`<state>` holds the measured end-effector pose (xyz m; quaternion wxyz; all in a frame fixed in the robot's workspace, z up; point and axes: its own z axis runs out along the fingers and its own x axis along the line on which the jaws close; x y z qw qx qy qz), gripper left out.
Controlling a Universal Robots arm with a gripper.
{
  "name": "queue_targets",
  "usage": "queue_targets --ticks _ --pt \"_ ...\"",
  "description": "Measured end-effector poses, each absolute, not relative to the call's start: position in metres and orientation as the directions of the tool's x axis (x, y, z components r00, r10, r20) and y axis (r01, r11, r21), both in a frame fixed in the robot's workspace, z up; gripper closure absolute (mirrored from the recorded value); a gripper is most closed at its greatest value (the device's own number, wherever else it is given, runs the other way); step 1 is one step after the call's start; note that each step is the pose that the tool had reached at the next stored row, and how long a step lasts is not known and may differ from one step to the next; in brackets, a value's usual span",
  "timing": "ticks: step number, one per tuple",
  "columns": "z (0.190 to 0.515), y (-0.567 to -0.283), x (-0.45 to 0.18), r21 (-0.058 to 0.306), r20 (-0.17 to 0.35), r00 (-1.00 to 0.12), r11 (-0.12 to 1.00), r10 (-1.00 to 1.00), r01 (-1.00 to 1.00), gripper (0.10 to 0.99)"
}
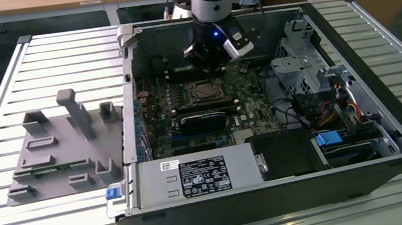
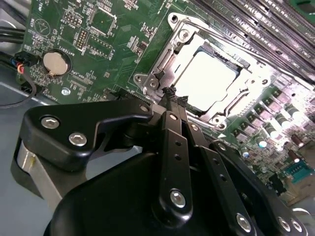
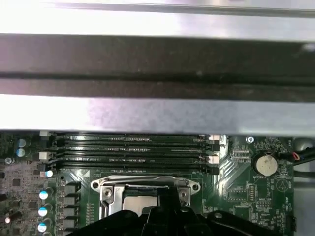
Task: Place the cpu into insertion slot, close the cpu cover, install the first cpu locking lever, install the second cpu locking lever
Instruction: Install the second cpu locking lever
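Arm is inside the open PC case (image 1: 388, 141), which lies on its side on a slatted metal table (image 1: 40, 57); a grey fixture block (image 1: 67, 146) sits on the table off to the exterior view's left of the case. Gripper (image 2: 172, 96) hangs just above the green motherboard (image 2: 98, 44), right at the edge of the insertion slot (image 2: 177, 34). Fingers (image 2: 170, 123) are pressed together into one narrow black tip, nothing pinched between them. The cpu (image 2: 209, 81) is already seated in the socket, its pale metal top flat and showing through the square opening. The cpu cover (image 2: 246, 91) lies down flat around the chip (silvery frame, looks closed over it), and the fingertips sit at its near edge beside a screw boss; cannot tell whether they actually touch the frame. In the first wrist view the same socket (image 3: 145, 189) sits just beside the row of long black memory slots (image 3: 133, 150), with the gripper body covering its lower part. A round coin cell (image 2: 55, 64) is on the board well apart from the socket. In the exterior view the socket (image 1: 204, 92) is just below the gripper (image 1: 207, 66), near the middle of the board
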<state>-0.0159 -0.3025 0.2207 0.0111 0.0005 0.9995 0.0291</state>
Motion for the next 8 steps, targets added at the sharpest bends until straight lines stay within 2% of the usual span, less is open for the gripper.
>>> queue_targets --ticks 8 --pt "0.236 -0.303 -0.016 0.058 -0.022 -1.0 0.998 0.002 0.0 0.98"
